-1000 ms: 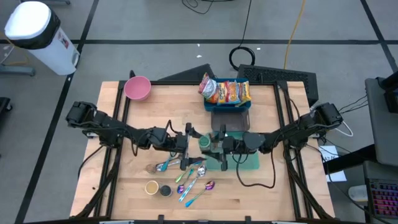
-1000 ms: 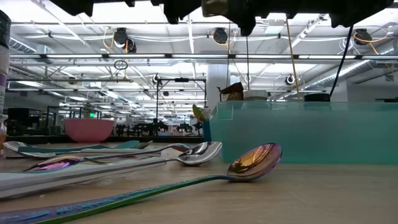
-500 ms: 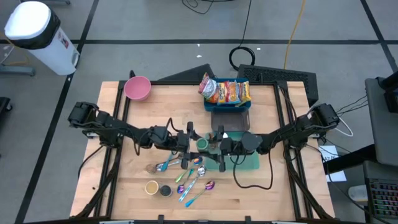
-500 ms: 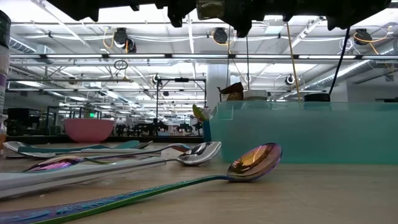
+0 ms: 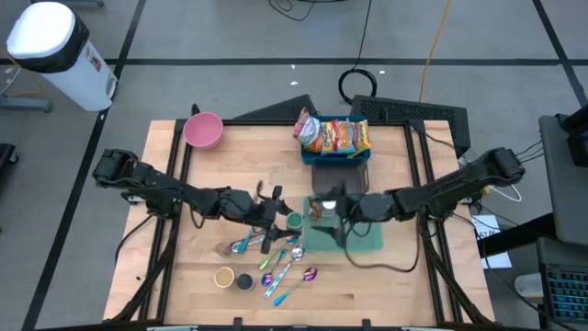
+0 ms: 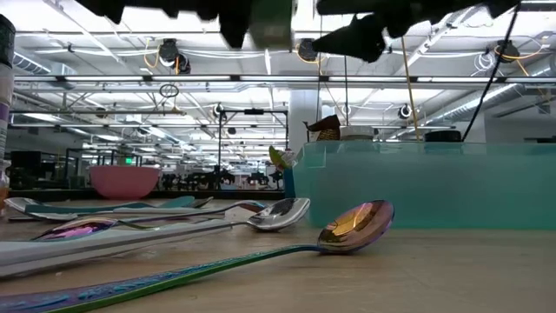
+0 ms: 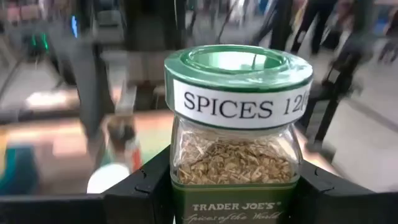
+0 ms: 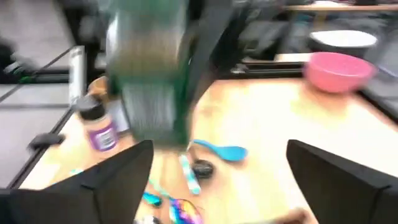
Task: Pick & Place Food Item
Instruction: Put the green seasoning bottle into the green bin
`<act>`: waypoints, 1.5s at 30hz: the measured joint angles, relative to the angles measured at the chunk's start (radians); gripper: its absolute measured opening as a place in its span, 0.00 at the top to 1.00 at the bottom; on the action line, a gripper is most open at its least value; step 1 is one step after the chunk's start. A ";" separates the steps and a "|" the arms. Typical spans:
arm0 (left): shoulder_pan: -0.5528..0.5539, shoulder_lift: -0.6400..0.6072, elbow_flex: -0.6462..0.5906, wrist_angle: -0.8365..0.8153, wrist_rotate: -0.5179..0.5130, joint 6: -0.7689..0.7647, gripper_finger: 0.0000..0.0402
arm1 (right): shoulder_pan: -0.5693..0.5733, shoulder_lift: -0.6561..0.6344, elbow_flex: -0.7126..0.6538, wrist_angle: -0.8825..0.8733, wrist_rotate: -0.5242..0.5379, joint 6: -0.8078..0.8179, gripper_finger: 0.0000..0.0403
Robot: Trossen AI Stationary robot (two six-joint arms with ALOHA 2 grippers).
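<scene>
Spice jar (image 7: 238, 134) sits clamped in my left gripper (image 5: 278, 213), held upright by its glass sides with the green lid clear above the fingers (image 7: 148, 186), so nothing spills. In the high view it hangs above the middle of the tabletop (image 5: 395, 285), just left of the teal tray (image 5: 367, 241) and beyond the scattered spoons (image 5: 285, 262). My right gripper (image 5: 323, 206) faces it from the tray side with its fingers (image 8: 118, 177) spread wide and nothing between them; its wrist view shows the jar just ahead. I read this as a hand-over with the jar carried by the left arm alone, so the right is free. The blue bin (image 5: 336, 153) of snack packets (image 5: 333, 135) at the far edge and the pink bowl (image 5: 203, 130) at far left are well apart from both arms.
</scene>
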 joint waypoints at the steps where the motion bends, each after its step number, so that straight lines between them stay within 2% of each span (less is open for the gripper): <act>1: 0.000 0.007 -0.002 -0.022 -0.009 -0.009 0.50 | 0.005 -0.017 0.000 -0.006 0.026 0.021 0.07; 4: 0.001 0.042 -0.001 -0.012 -0.044 -0.034 0.50 | 0.039 -0.032 -0.004 0.028 0.089 0.023 0.05; 10: 0.012 0.129 0.005 0.059 -0.078 -0.048 0.50 | 0.076 0.043 -0.003 0.227 0.088 -0.062 0.06; 18: 0.016 0.216 0.119 -0.027 -0.063 -0.040 0.50 | 0.012 0.135 -0.004 0.264 0.077 -0.024 0.06; 20: 0.016 0.225 0.139 -0.052 -0.065 -0.036 0.50 | 0.001 0.138 -0.004 0.263 0.040 -0.007 0.07; 24: 0.016 0.222 0.148 -0.089 -0.064 -0.028 0.50 | -0.004 0.134 -0.004 0.263 0.005 0.005 0.15; 33: 0.016 0.221 0.148 -0.103 -0.064 -0.027 0.50 | 0.037 0.082 -0.003 0.172 0.007 -0.003 0.35; 39: 0.015 0.221 0.148 -0.093 -0.064 -0.027 0.50 | 0.053 0.080 -0.004 0.144 0.007 -0.033 0.39; 45: 0.017 0.220 0.148 -0.077 -0.066 -0.030 0.50 | 0.049 0.081 -0.004 0.130 0.056 -0.034 0.42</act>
